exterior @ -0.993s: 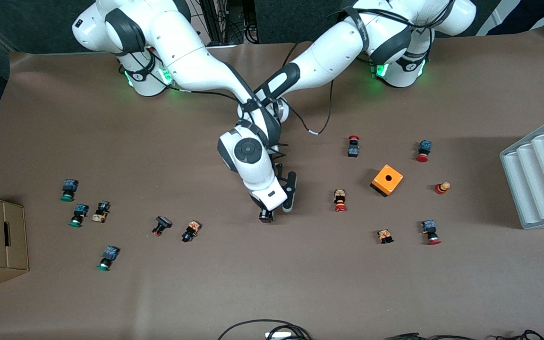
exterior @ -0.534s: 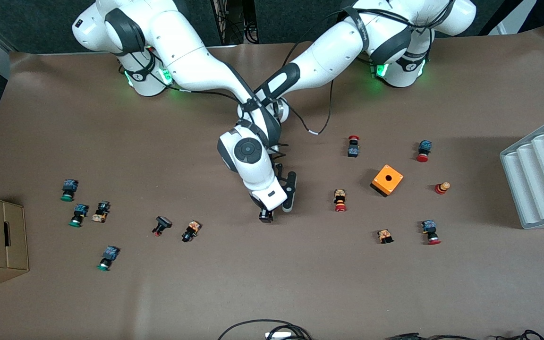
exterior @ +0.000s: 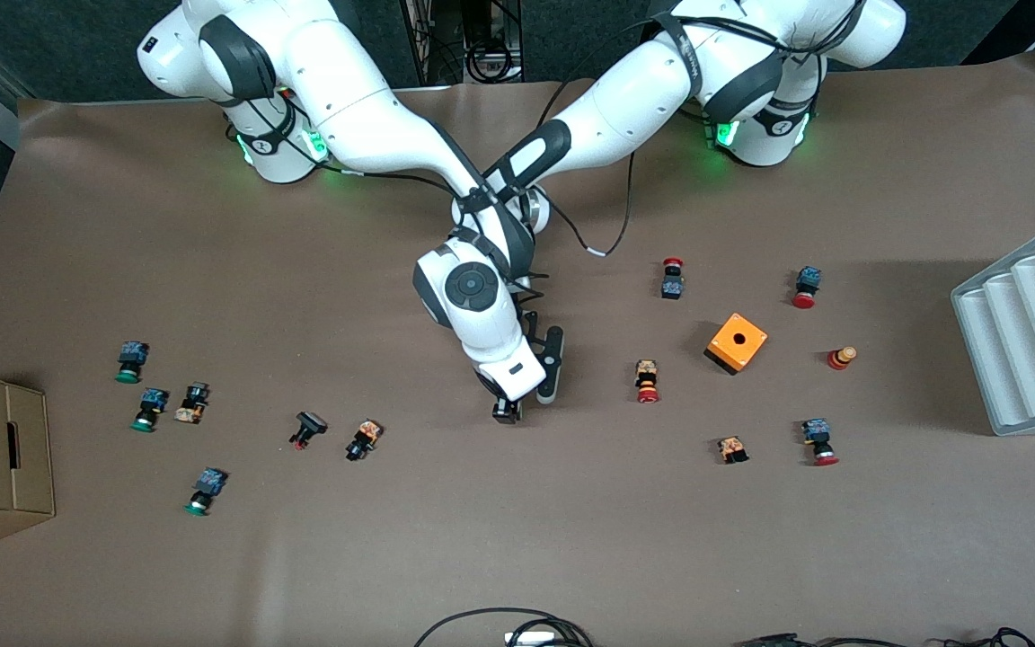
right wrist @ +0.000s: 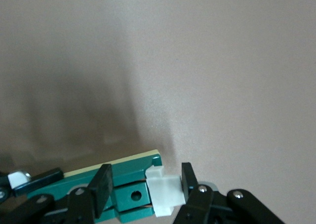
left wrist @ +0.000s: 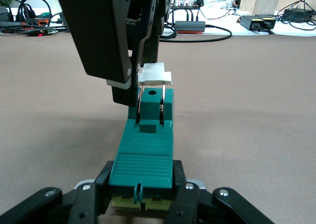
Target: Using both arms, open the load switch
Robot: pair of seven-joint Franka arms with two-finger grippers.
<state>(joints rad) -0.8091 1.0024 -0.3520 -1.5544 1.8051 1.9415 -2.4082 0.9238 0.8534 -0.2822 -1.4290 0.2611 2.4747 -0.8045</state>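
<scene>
Near the middle of the desk (exterior: 517, 539), the left tool (left wrist: 141, 197) is pressed tight on one end of the load switch (left wrist: 143, 155), a long, narrow green block. Its long axis runs straight away from that tool toward the right tool (right wrist: 144, 184), which reaches in at the other end. The right tool's fingers are open around the white sliding piece (right wrist: 163, 194) there, one on each side. In the left wrist view, that white piece (left wrist: 154, 75) sits raised off the green body on two thin pins. Both arms cross over the same spot, hiding the switch from the front camera. Opening it likely means pulling the white piece farther along that axis while the left tool anchors the body.
</scene>
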